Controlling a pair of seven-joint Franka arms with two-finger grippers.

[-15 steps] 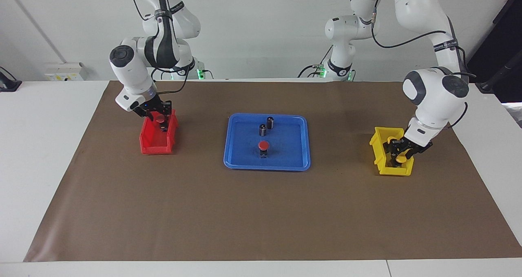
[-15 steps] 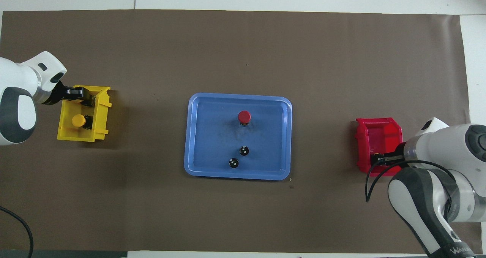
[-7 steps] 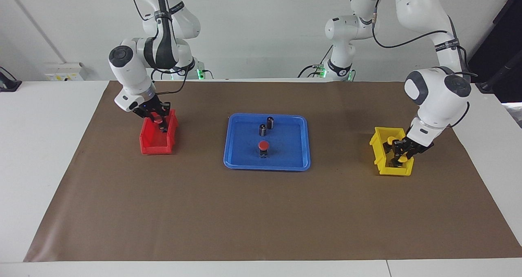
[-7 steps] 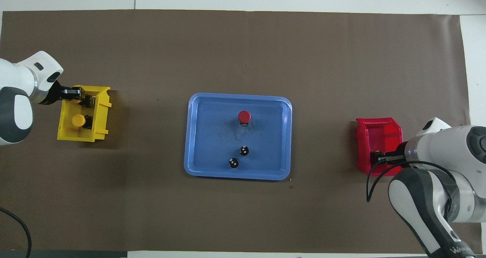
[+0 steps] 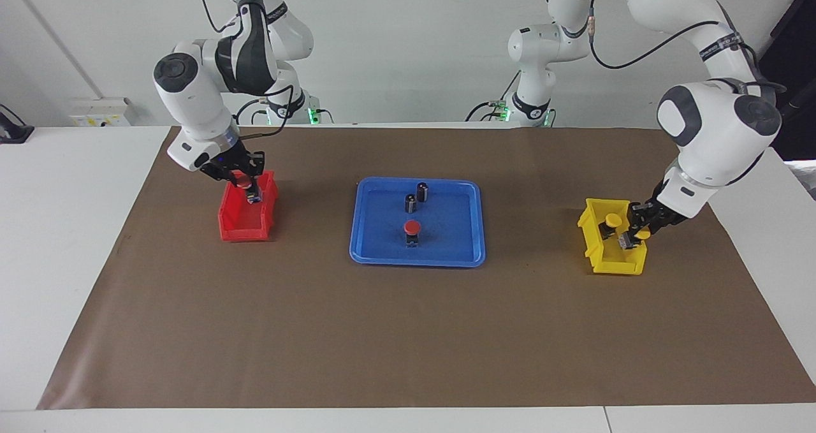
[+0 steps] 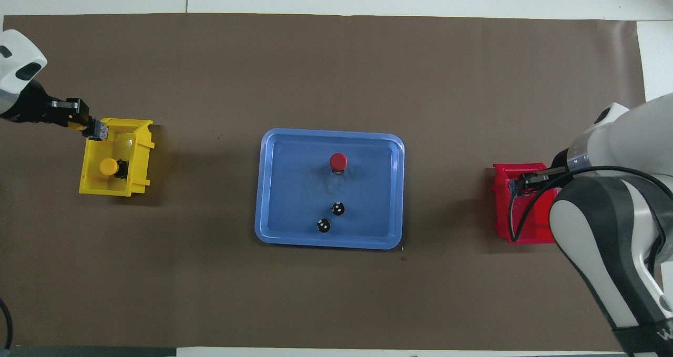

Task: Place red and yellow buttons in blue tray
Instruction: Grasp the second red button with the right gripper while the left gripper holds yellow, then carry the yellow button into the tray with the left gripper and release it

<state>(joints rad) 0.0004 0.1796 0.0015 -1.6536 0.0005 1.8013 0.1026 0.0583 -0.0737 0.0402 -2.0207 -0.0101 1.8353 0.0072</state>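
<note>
Both grippers had risen since a second ago, each lifting a button clear. Above the red bin [image 5: 247, 216], the right gripper [image 5: 248, 185] was clamped on a red button [image 5: 243, 183]; above the yellow bin [image 5: 613, 249], the left gripper [image 5: 635, 232] pinched a yellow button [image 5: 641, 234]. Another yellow button [image 5: 612, 220] sat in that bin. One red-capped button [image 5: 412, 229] stood in the blue tray [image 5: 459, 245] mid-table, two dark cylinders [image 5: 416, 198] nearer the robots.

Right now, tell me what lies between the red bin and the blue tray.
Only bare brown mat between the red bin and the blue tray, clearest in the facing view.
</note>
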